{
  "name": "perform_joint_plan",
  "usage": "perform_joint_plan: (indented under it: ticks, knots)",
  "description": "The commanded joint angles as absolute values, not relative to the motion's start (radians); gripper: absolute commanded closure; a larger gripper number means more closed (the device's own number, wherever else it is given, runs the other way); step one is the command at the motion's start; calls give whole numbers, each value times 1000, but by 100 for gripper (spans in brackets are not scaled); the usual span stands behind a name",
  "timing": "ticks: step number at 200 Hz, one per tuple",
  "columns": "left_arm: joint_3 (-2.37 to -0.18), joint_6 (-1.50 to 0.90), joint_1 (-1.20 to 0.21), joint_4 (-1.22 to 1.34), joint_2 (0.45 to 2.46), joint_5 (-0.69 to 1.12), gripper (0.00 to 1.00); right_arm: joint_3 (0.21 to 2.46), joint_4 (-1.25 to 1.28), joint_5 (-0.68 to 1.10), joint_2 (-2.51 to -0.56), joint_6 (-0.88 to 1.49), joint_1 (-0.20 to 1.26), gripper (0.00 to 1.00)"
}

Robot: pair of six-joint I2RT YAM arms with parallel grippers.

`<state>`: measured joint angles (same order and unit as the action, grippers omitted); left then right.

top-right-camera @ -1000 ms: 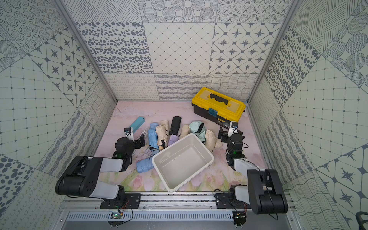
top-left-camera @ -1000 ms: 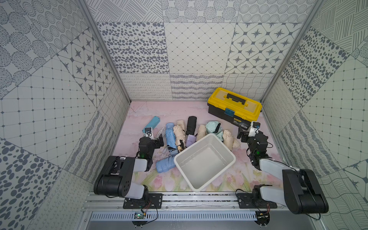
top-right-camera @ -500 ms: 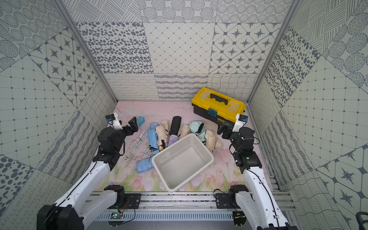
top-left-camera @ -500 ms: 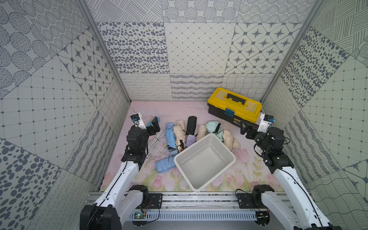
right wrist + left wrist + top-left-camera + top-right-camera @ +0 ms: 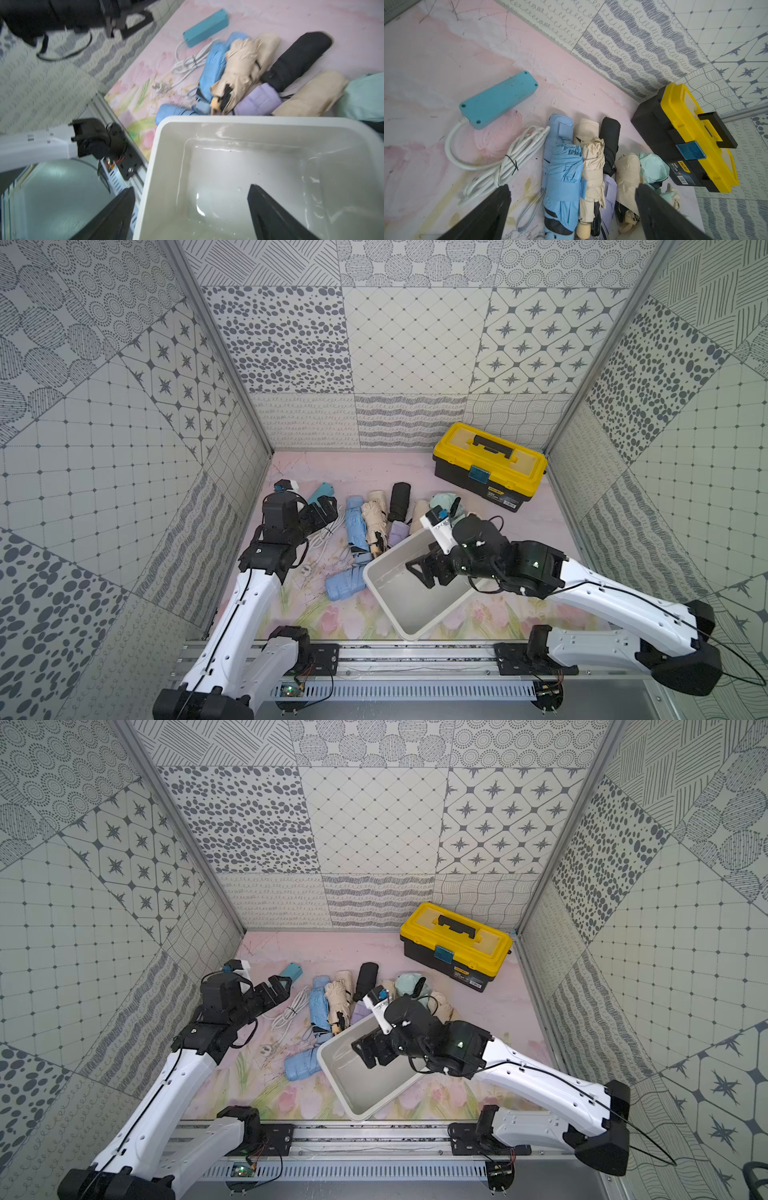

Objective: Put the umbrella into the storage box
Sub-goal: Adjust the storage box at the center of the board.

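Observation:
Several folded umbrellas lie in a heap on the pink mat: light blue [image 5: 355, 522], beige [image 5: 374, 514], black [image 5: 400, 499], lilac [image 5: 397, 531], mint [image 5: 442, 502]. Another light blue umbrella [image 5: 343, 585] rests against the storage box [image 5: 409, 610], an empty white tub. My right gripper [image 5: 424, 570] hangs open above the box; in the right wrist view the gripper [image 5: 191, 186] shows one finger to each side of the box's wall [image 5: 249, 119]. My left gripper [image 5: 322, 508] is open at the far left, holding nothing. In the left wrist view that gripper [image 5: 573, 185] frames the blue umbrella [image 5: 562, 172] below.
A yellow-lidded black toolbox [image 5: 490, 466] stands at the back right. A teal power strip [image 5: 498, 99] with its bundled white cable [image 5: 512, 160] lies left of the umbrellas, under the left gripper. Patterned walls close three sides; a metal rail [image 5: 415, 655] runs along the front.
Both arms have lifted from their folded rest. The right gripper swung from beside the toolbox to over the storage box. The left gripper rose over the power strip.

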<state>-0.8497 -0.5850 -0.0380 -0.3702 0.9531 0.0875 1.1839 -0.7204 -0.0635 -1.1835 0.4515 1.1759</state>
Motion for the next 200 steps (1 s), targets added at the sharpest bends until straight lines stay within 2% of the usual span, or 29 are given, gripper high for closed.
perform_joint_plan:
  ticks: [1,38,98,161,200]
  knots:
    - [-869,-691,-41,-592,969,171,1,1259,-860,-176,-1275,509,1295,10]
    - [-855,-711,-41,-602,971,197,1,1318,-881,-200,-1397,554,1394,14]
    - [-843,-729,-41,-641,957,203,2,1382,-880,-220,-1550,590,1443,21]
    - [-827,-747,-41,-660,958,201,5,1393,-882,-235,-1637,588,1439,35]
    - [-827,-752,-41,-658,968,193,6,1402,-882,-212,-1666,575,1410,49]
